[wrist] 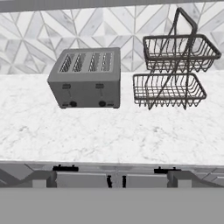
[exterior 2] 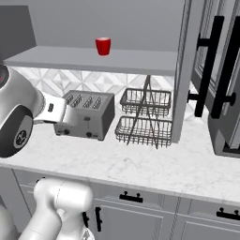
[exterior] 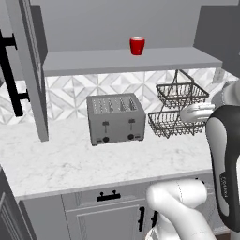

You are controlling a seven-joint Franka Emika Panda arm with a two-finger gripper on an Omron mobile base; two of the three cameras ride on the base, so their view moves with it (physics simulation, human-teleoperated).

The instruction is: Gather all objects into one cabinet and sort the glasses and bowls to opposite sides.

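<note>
A red cup [exterior: 137, 46] stands upright on the open cabinet's shelf [exterior: 93, 63], toward the back and a little right of the shelf's middle in the left base view. In the right base view the same cup [exterior 2: 103, 46] sits at about 11 o'clock from the picture's centre, on the shelf [exterior 2: 140, 61], well apart from the open door [exterior 2: 187, 70] with its long black handle [exterior 2: 208, 65].

Below the shelf, on the marble counter [exterior: 70, 159], a grey four-slot toaster [exterior: 115, 118] stands against the tiled wall. A two-tier wire basket [exterior: 180, 110] stands just beside it, at its 3 o'clock in the left base view.

The arm's hand [exterior: 197, 113] sits in front of the basket in the left base view, pointing toward the toaster side; in the right base view the hand [exterior 2: 54, 110] overlaps the toaster's [exterior 2: 86, 115] left end. The fingertips themselves cannot be made out in either base view, but the jaws stand wide apart and hold nothing. The cup lies well above the hand, at roughly 10 o'clock from it in the left base view and 1 o'clock in the right base view, clearly apart with the shelf's edge between them.

The hand view looks down at the counter [wrist: 109, 135], with the toaster [wrist: 87, 78] at 10 o'clock and the basket [wrist: 173, 74] at 2 o'clock, and lower cabinet fronts [wrist: 83, 177] along the bottom.
</note>
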